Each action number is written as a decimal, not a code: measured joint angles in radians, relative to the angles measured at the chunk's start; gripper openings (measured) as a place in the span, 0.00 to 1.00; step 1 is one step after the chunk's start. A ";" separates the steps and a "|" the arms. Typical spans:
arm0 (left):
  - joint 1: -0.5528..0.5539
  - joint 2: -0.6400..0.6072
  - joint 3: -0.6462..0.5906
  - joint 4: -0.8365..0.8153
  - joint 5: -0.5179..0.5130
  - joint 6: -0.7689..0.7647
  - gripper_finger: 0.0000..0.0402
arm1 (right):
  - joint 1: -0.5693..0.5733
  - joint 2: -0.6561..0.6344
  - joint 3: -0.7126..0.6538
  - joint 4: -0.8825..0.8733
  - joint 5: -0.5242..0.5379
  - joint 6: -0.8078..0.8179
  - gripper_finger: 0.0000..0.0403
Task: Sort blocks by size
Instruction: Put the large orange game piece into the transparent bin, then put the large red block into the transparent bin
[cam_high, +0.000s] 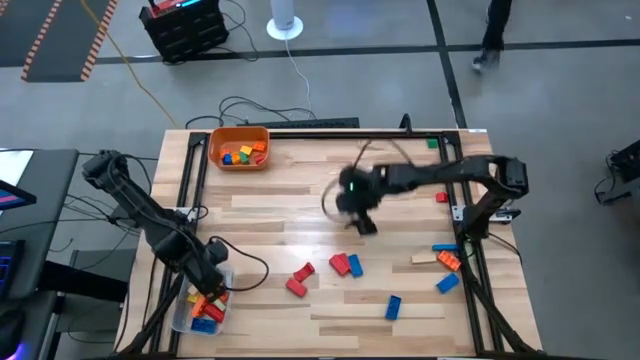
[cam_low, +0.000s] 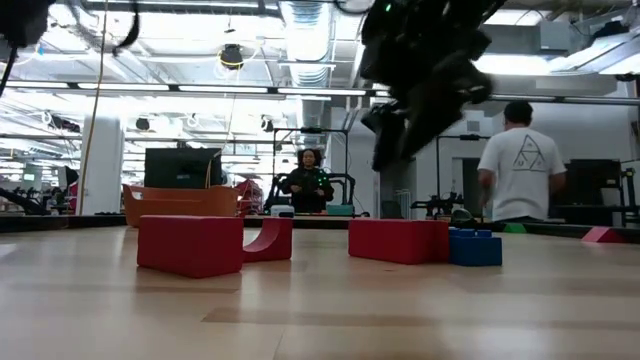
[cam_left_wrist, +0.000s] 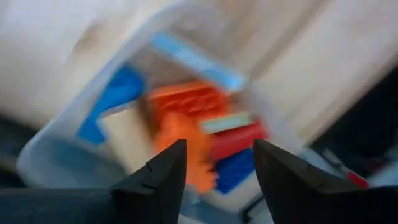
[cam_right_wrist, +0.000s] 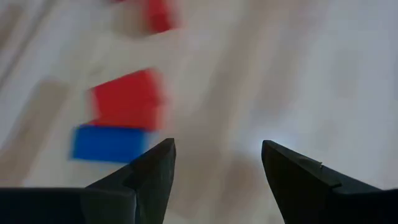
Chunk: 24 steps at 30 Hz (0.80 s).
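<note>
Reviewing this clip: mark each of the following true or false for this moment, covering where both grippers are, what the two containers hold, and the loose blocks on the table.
1. The left gripper hangs over the clear tub, jaws apart. True.
2. The clear tub is empty. False: it holds orange, blue and red blocks.
3. The right gripper is open with nothing between its fingers. True.
4. The right gripper is inside the orange bin. False: it is above the table's middle, near the red block and blue block lying together.
5. All blocks are already sorted into containers. False: several lie loose on the table.
</note>
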 joint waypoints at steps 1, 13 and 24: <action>0.010 0.001 0.014 0.017 -0.004 0.029 0.45 | 0.037 0.001 -0.008 0.000 0.001 -0.014 0.67; 0.064 0.002 0.107 0.015 -0.177 0.223 0.45 | 0.321 0.001 -0.013 0.066 0.281 0.203 0.67; 0.077 0.002 0.107 0.225 -1.030 0.718 0.44 | 0.440 0.044 -0.013 0.369 0.318 0.260 0.67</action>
